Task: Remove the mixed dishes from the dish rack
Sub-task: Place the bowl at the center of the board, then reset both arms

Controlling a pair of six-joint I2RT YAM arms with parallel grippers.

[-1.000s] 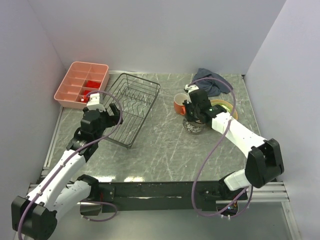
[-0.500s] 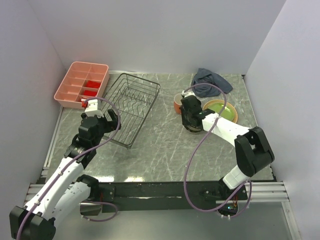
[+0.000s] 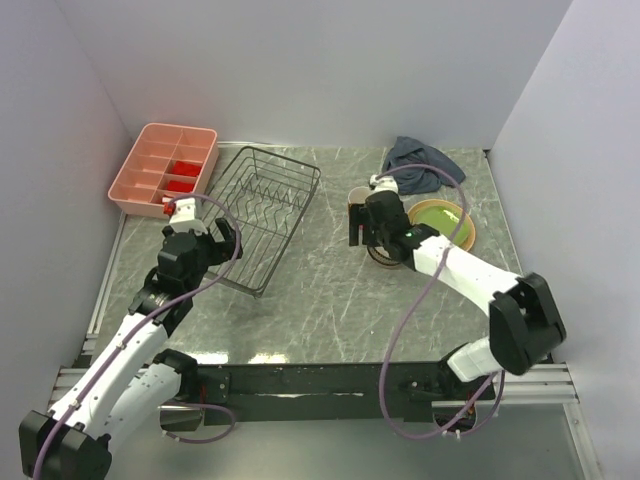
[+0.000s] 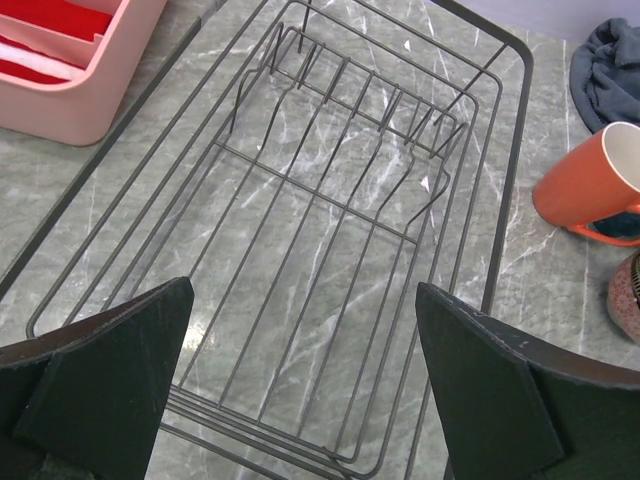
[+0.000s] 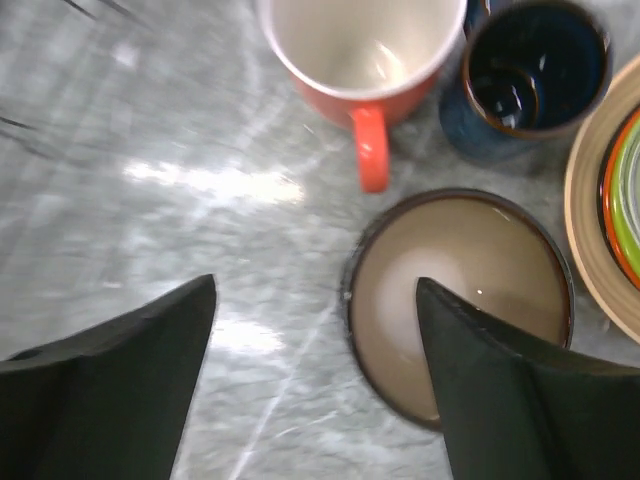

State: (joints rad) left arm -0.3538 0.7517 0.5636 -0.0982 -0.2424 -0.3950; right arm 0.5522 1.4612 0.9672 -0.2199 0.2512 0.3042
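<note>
My right gripper (image 5: 315, 290) hangs spread over the dark-rimmed bowl (image 5: 460, 260), with orange mug (image 5: 365, 50) and dark blue cup (image 5: 535, 70) just beside it, on a grey marbled table (image 5: 150, 130) with white walls (image 3: 300, 70).

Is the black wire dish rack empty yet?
Empty: the black wire dish rack holds only bare prongs, marble tabletop showing through.

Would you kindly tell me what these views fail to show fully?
Top external: the right arm covers most of the orange mug and the dark blue cup.
Left wrist: the right edge cuts the pinkish bowl.
Right wrist: the tan-yellow plate and lime green plate run off the right edge.
</note>
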